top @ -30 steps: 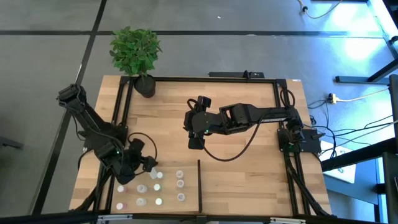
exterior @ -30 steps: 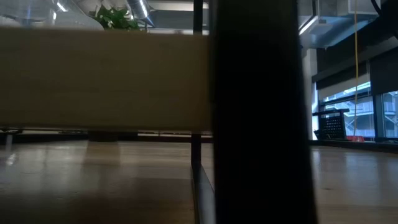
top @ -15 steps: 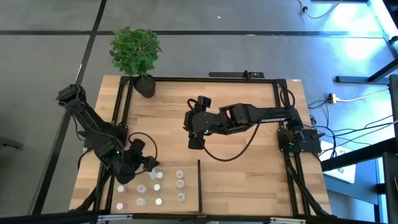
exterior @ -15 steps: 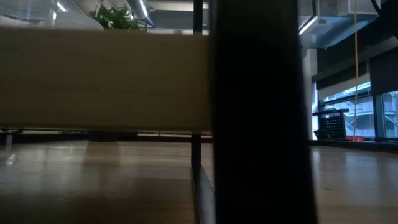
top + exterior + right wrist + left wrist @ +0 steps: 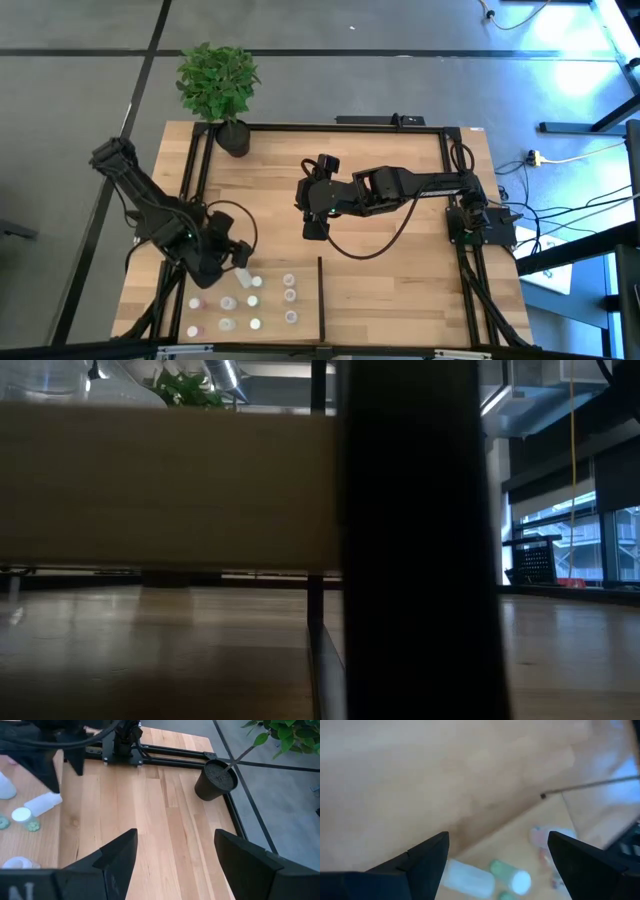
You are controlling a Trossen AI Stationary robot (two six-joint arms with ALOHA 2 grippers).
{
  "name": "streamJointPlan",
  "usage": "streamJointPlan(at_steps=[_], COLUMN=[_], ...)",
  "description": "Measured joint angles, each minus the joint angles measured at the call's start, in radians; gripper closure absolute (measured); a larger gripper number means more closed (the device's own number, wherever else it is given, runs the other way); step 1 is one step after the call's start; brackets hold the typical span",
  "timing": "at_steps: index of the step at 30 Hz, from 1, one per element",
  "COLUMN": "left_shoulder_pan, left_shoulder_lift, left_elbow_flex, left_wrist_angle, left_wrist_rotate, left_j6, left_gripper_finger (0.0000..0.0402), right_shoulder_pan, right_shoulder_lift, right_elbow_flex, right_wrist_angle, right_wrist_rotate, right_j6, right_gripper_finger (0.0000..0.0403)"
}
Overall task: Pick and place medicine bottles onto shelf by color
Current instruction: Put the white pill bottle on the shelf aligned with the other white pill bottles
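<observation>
A: Step in hand?
B: Retreat. Left tool (image 5: 236, 262), fingers spread and empty, hovers over a toppled bottle (image 5: 244, 277) at near left.

A: Next?
B: Keep backing away, leave it lying. Right tool (image 5: 314, 228), spread, waits mid-desk.

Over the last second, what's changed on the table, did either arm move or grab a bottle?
The left gripper shifted slightly toward the table's middle and rear, above the toppled bottle. Its fingers are open and hold nothing. The right gripper, the other medicine bottles and the plant pot stayed as they were.
</observation>
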Motion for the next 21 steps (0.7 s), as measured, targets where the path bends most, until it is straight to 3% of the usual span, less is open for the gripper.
streamJointPlan(at_steps=[11, 18, 21], left_shoulder_pan=[0.017, 0.002, -0.003], left_shoulder_lift=[0.044, 0.044, 0.044], left_elbow_flex=[0.067, 0.067, 0.067], left_wrist_angle=[-0.27, -0.253, -0.236], left_wrist_rotate=[0.154, 0.16, 0.16], left_j6=[-0.096, -0.201, -0.23], left_gripper_finger=[0.0069, 0.0069, 0.0069], right_shoulder_pan=[0.0, 0.0, 0.0], right_shoulder_lift=[0.0, 0.0, 0.0], right_elbow_flex=[0.0, 0.0, 0.0], right_wrist_angle=[0.0, 0.012, 0.013], right_wrist_rotate=[0.0, -0.003, -0.072], right_j6=[0.0, 0.01, 0.004], right_gripper_finger=[0.0138, 0.0138, 0.0138])
